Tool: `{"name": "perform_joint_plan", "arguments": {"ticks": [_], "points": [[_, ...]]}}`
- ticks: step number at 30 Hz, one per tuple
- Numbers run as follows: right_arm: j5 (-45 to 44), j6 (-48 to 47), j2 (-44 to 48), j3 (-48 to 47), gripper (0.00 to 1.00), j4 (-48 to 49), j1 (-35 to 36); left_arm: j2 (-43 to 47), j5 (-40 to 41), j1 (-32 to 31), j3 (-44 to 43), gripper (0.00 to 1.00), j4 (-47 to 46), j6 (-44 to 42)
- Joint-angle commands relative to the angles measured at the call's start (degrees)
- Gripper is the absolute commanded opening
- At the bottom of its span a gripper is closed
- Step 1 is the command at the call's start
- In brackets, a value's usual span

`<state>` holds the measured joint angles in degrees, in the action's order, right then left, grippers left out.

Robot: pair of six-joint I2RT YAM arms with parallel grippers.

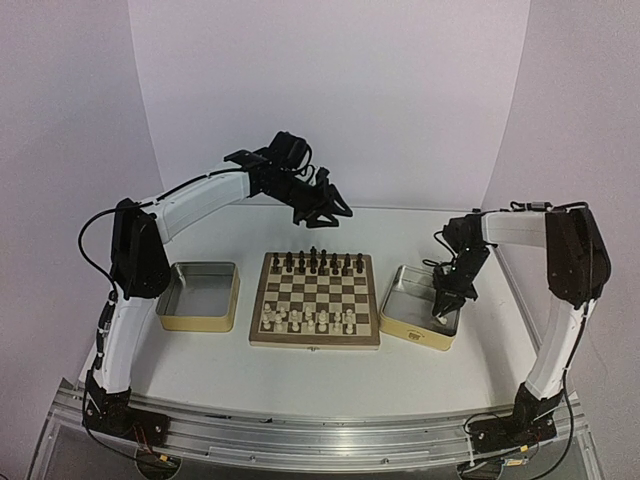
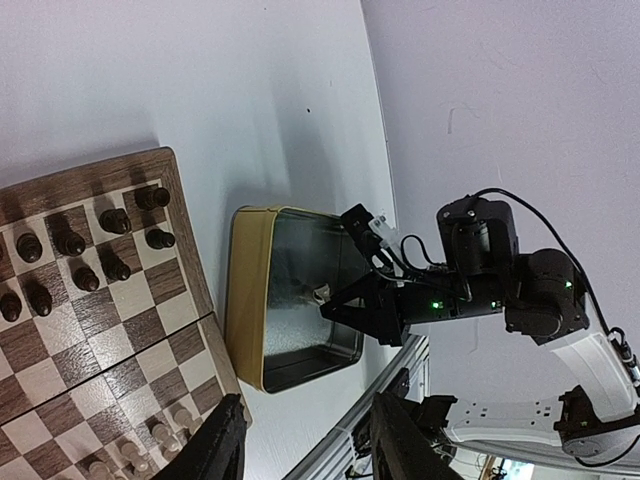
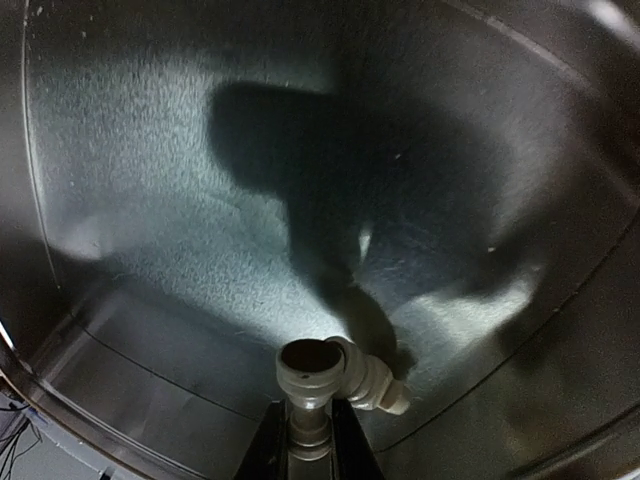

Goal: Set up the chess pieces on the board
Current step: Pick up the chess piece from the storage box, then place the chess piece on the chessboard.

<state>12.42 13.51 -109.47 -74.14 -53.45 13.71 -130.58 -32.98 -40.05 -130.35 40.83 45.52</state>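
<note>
The board (image 1: pixel 258 318) lies mid-table, with cream chess pieces (image 1: pixel 310 320) along its near rows and dark pieces (image 1: pixel 315 263) along the far rows. My right gripper (image 3: pixel 308 418) is down inside the right tin (image 1: pixel 398 322), shut on the stem of one cream chess piece (image 3: pixel 312 372). A second cream piece (image 3: pixel 372 380) lies on the tin floor, leaning against the held one. My left gripper (image 1: pixel 335 210) hangs in the air above the board's far edge. In the left wrist view its fingers (image 2: pixel 225 445) stand open with nothing between them.
A second, empty tin (image 1: pixel 200 295) sits left of the board. The left wrist view shows the board's corner (image 2: pixel 165 160), the right tin (image 2: pixel 245 300) and the right gripper (image 2: pixel 335 310) reaching into it. White walls close the table at the back and sides.
</note>
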Motion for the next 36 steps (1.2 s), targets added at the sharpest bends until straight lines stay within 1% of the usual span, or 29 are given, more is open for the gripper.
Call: {"name": "perform_joint_plan", "arguments": {"ticks": [1, 3, 5, 7, 12, 16, 19, 21, 23, 27, 32, 36], "points": [[-5.7, 0.5, 1.1, -5.9, 0.00, -1.6, 0.7, 1.5, -1.0, 0.1, 0.8, 0.42, -2.3, 0.4], [-1.2, -0.1, 2.0, -6.8, 0.00, 0.5, 1.0, 1.4, -1.3, 0.1, 0.9, 0.42, -2.5, 0.5], [6.1, -1.3, 2.9, -6.3, 0.00, 2.5, 1.3, 1.1, -2.1, 0.0, 0.8, 0.42, -2.9, 0.7], [9.8, -2.1, 3.3, -5.2, 0.00, 3.6, 1.3, 0.7, -3.5, -0.2, 0.8, 0.42, -3.9, 1.0], [11.1, -3.2, 5.3, -2.4, 0.00, 3.7, 1.3, -2.2, -11.2, -1.9, 0.8, 0.44, -7.8, 2.5], [12.8, -3.3, 7.6, -2.3, 0.00, 3.9, 1.3, -7.1, -17.1, -4.6, -1.3, 0.45, -10.4, 4.1], [13.0, -2.5, 8.5, -2.5, 0.00, 4.0, 1.2, -9.9, -19.8, -6.3, -1.6, 0.45, -14.0, 4.4], [13.5, -1.0, 9.0, -2.8, 0.00, 3.8, 1.0, -11.6, -20.9, -6.9, -1.4, 0.45, -15.9, 3.0], [13.6, -0.2, 9.6, -3.1, 0.00, 3.8, 0.7, -12.5, -20.4, -7.0, -1.6, 0.46, -17.1, 1.7], [14.9, -0.5, 11.2, -3.8, 0.00, 3.1, 0.7, -12.2, -19.8, -7.1, -2.1, 0.47, -18.7, 1.1], [18.6, -3.6, 12.8, -5.5, 0.00, 2.1, 0.7, -10.6, -20.6, -6.3, -0.7, 0.46, -19.1, 4.0], [22.5, -7.7, 14.5, -6.3, 0.00, 2.0, 1.2, -8.7, -23.8, -5.1, 0.9, 0.45, -19.9, 6.6]]}}
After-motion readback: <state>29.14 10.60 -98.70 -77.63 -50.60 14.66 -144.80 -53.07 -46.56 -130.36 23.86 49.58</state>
